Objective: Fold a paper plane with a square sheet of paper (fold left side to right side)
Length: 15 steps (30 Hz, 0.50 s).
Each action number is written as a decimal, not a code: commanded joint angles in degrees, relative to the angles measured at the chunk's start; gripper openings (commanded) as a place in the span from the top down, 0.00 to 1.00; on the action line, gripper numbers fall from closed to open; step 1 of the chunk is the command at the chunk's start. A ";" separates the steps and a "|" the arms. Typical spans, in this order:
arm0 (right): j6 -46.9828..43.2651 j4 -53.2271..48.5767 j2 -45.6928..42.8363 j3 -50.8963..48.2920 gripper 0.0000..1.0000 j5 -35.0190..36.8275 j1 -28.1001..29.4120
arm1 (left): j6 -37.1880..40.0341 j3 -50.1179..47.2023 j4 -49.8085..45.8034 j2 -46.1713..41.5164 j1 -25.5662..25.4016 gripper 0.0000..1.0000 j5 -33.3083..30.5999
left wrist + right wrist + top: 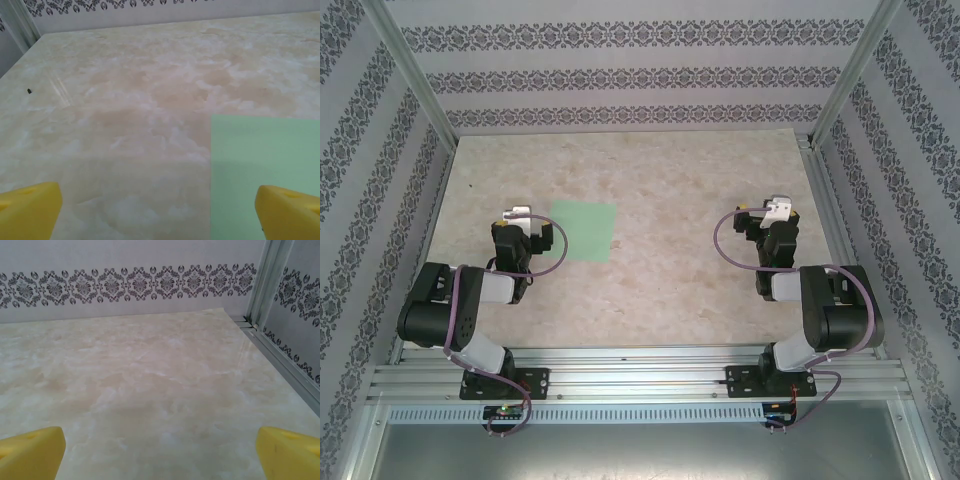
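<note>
The square sheet of paper (582,231) is pale mint green and lies flat on the marbled table, with no crease showing. My left gripper (517,214) hovers just off the sheet's left edge. In the left wrist view the sheet (265,165) fills the lower right. There the left gripper (160,215) is open, with its yellow fingertips (30,210) wide apart; the right one sits over the paper and the left one over bare table. My right gripper (775,210) stands far to the right of the sheet. It (160,455) is open over bare table, nothing between its fingertips (290,452).
Patterned walls and metal frame posts (845,75) enclose the table (670,180) on three sides. A metal rail (280,360) runs along the table's right edge near the right gripper. A small dark speck (29,91) lies at the far left.
</note>
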 commanded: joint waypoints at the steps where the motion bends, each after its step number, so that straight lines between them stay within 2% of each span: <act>1: 0.41 1.64 0.39 -0.19 0.02 -1.04 -0.26 | 0.80 1.11 1.97 -0.15 0.47 0.00 0.91; 15: 0.62 1.29 0.41 -0.01 0.02 -1.09 -0.34 | 0.80 1.11 1.95 -0.17 0.46 0.00 0.90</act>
